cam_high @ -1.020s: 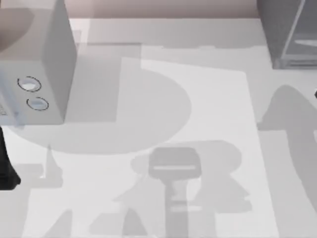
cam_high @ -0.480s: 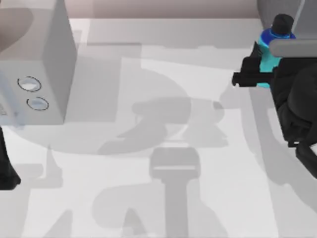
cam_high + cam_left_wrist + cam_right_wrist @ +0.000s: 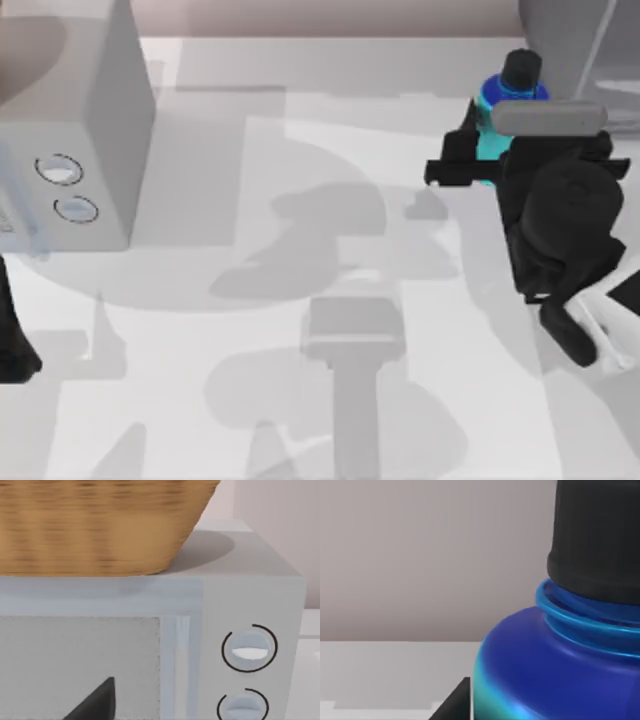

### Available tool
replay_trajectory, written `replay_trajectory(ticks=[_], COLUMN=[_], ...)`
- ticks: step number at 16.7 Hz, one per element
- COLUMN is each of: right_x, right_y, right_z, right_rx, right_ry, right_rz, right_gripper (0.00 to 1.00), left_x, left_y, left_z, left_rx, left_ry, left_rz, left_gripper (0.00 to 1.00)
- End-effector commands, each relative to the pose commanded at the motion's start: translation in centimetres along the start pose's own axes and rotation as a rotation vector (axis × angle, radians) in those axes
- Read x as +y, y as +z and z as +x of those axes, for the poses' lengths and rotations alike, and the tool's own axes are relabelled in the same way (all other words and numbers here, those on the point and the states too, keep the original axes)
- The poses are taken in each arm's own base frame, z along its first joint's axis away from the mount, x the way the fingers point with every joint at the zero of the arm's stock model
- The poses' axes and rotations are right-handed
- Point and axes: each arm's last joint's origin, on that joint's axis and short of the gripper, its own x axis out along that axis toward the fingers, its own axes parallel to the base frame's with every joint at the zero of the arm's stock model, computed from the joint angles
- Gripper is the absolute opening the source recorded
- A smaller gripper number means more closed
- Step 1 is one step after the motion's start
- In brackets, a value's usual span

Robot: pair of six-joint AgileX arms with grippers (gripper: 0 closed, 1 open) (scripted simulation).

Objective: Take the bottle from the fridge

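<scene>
Cyan and dark blue, the bottle (image 3: 492, 128) stands upright near the far right of the pale worktop (image 3: 300, 150), just in front of the fridge (image 3: 580, 50), whose grey body and pale glass-like panel sit at the top view's upper right corner. Its dark cap (image 3: 520, 70) points up. The right end effector (image 3: 478, 150), black, is clenched around the bottle's lower body, with one finger reaching out toward the left of the bottle and the bulky wrist just to the right of it. In the right wrist view the bottle (image 3: 560, 670) sits very close to the camera, blue shoulder and dark cap (image 3: 597, 535) upright against a plain wall.

At the far left of the worktop stands a lighter grey box with two round dials (image 3: 65, 130). In the left wrist view this box (image 3: 150, 630) carries a woven basket (image 3: 100, 520) on its roof. The left arm (image 3: 12, 330) is parked at the left edge, below that box; whether its end effector is released or clenched cannot be told.

Judging by how things lie, the task looks well along: the bottle appears to be outside the fridge and gripped. What seems left is to carry it clear toward the open middle of the worktop and set it down, keeping it upright. Whether the bottle rests on the worktop or is lifted cannot be told.
</scene>
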Motion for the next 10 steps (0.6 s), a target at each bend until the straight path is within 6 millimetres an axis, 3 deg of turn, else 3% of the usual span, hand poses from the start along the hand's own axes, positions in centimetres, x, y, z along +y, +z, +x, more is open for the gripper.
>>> replay_trajectory(ticks=[5,10], right_x=[0.0,0.2], right_y=[-0.3,-2.5], right_z=[0.4,4.1], right_rx=[0.006,0.006], right_ry=[0.005,0.004], right_rz=[0.000,-0.001], right_gripper=[0.00,0.00], left_x=[0.0,0.0], left_y=[0.0,0.0], left_z=[0.0,0.0], left_rx=[0.000,0.000], left_ry=[0.000,0.000], left_rz=[0.000,0.000], left_gripper=[1.00,1.00])
